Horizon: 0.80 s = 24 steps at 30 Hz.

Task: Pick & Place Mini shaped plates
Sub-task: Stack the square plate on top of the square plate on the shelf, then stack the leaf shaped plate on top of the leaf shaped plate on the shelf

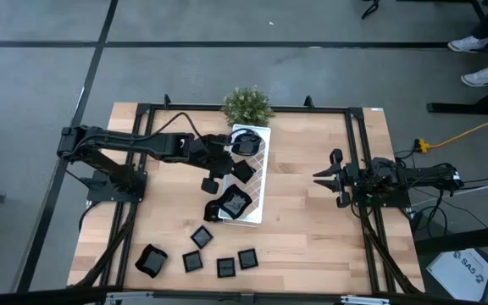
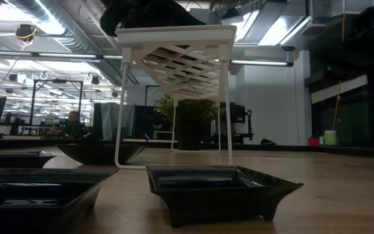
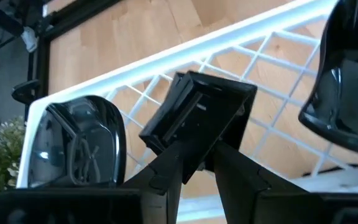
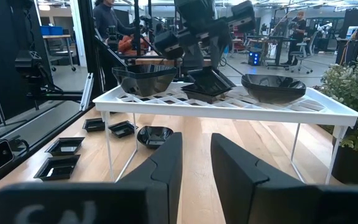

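The white lattice tray stands on legs at the table's middle. On it are a round black plate at the far end, a larger black dish at the near end, and a small square black plate between them. My left gripper is over the tray's middle, shut on the square plate. My right gripper waits open and empty to the tray's right. Several more black plates lie on the table near the front edge, and one lies beside the tray's legs. My left gripper pinches the square plate's rim between its two fingers, at the side toward the table's left. The fingers come slanting down from above and from the left. The plate sits slightly tilted on or just over the tray's lattice; which, I cannot tell.
A green potted plant stands at the tray's far end. In the low view two black dishes sit close in the foreground before the tray's legs. Bare wood lies between the tray and my right gripper.
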{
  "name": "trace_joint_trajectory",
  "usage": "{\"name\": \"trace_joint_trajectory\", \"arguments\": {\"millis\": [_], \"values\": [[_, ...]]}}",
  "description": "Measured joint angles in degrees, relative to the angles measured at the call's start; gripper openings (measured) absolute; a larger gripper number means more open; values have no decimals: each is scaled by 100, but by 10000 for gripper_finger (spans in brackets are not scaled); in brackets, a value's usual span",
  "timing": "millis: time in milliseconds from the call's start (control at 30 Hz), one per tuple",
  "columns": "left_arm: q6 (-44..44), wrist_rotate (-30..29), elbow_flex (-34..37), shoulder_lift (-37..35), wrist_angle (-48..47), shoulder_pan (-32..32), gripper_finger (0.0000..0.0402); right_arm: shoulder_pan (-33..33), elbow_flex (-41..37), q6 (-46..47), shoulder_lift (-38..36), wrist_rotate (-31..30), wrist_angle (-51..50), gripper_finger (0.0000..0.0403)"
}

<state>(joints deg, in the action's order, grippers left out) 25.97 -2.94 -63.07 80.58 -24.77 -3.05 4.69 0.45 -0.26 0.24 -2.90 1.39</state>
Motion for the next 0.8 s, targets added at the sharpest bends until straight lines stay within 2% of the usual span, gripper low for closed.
{"name": "trace_joint_trajectory", "arguments": {"millis": [333,567,800], "values": [[-637,16,0,-2,102,0,83,-1,0,0,0,1,1,85],[-969,391,0,-2,100,0,83,0,0,-1,-1,1,0,85],[-1129,509,0,-2,95,0,102,0,0,-1,1,1,0,85]]}}
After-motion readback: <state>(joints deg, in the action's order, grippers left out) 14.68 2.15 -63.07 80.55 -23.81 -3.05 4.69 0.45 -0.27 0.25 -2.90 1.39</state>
